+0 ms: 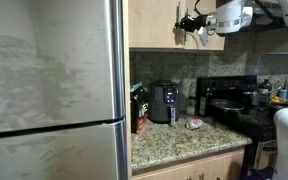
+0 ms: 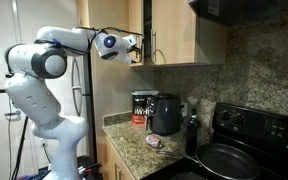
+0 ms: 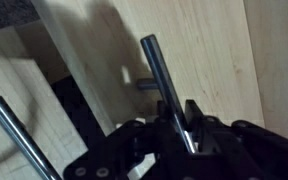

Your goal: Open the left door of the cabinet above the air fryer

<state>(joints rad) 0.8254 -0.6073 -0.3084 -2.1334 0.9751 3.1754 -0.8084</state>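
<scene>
The light-tan cabinet [image 1: 209, 42] hangs above the black air fryer [image 1: 164, 101], which also shows in the other exterior view [image 2: 166, 113]. My gripper [image 1: 191, 27] is at the right edge of the left door [image 1: 152, 22], as both exterior views [image 2: 137, 45] show. In the wrist view the gripper [image 3: 179, 125] is shut on that door's silver bar handle [image 3: 156, 72]. The left door [image 3: 209, 50] stands slightly ajar, with a dark gap beside it. The twin door's handle [image 3: 12, 132] shows at the lower left.
A large steel fridge [image 1: 49, 90] stands left of the granite counter [image 1: 179, 140]. A red-and-black package [image 1: 139, 108] sits by the air fryer. A black stove with a pan [image 2: 219, 160] is to the right. A small round object [image 1: 194, 124] lies on the counter.
</scene>
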